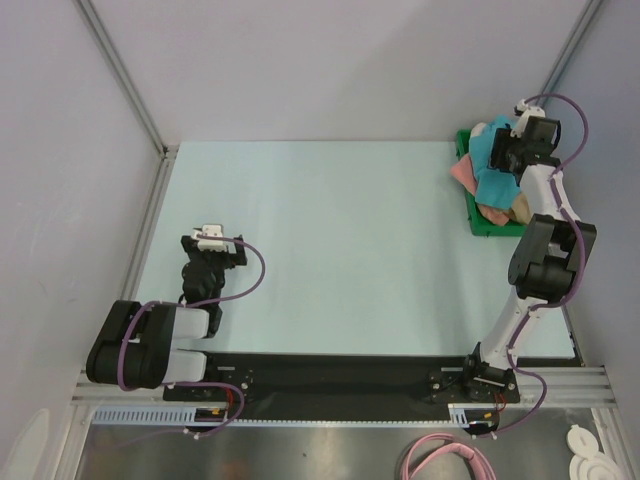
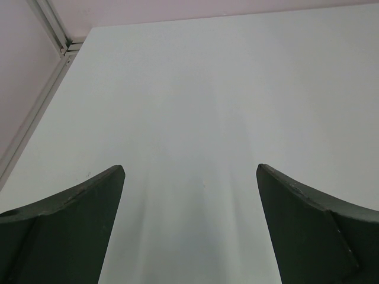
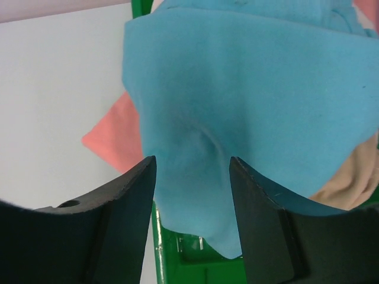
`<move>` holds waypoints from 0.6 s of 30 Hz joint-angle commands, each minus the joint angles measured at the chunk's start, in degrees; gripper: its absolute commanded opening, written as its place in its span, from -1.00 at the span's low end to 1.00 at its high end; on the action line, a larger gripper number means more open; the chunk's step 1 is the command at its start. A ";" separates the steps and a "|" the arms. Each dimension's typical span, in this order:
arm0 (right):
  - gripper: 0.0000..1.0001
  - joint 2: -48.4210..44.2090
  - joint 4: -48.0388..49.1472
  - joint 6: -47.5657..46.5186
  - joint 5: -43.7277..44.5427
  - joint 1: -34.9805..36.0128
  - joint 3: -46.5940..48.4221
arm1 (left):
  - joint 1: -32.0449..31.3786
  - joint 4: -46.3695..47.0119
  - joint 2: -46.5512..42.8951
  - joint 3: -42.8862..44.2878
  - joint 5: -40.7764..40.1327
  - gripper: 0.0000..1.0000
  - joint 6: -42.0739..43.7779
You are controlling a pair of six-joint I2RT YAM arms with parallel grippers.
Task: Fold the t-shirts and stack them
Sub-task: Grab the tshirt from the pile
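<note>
A pile of t-shirts lies in the green tray [image 1: 488, 229] at the far right. The teal t-shirt [image 1: 488, 168] [image 3: 249, 89] is on top, with a pink one [image 1: 462, 172] [image 3: 115, 139] sticking out to the left and a tan one [image 1: 520, 208] [image 3: 349, 177] under it. A bit of white cloth [image 1: 480, 128] shows at the back. My right gripper [image 1: 506, 156] [image 3: 192, 163] hangs just over the teal shirt, jaws apart, with a small pucker of teal cloth between the fingertips. My left gripper [image 1: 208, 243] [image 2: 189, 168] stands wide open over bare table at the left.
The pale table [image 1: 330, 230] is walled at the back and both sides, with a metal rail [image 1: 150, 215] along the left edge. The tray's green rim [image 3: 177, 254] shows below the teal cloth. A pink cable [image 1: 445, 460] lies in front of the arm bases.
</note>
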 commanded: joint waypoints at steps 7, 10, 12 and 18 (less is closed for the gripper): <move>0.15 6.69 -0.59 -2.94 7.33 -0.24 4.75 | 0.53 2.26 -0.18 1.43 0.68 1.00 -0.27; -0.45 8.63 -2.18 -2.85 7.33 -0.50 6.86 | 0.53 2.35 -0.26 1.43 0.68 1.00 -0.27; -0.74 8.47 -2.18 -2.06 7.07 -0.86 6.95 | 0.53 2.26 -0.18 1.43 0.68 1.00 -0.36; -1.00 1.10 2.03 -2.32 7.51 -0.77 1.51 | 0.53 2.26 -0.26 1.43 0.68 1.00 -0.36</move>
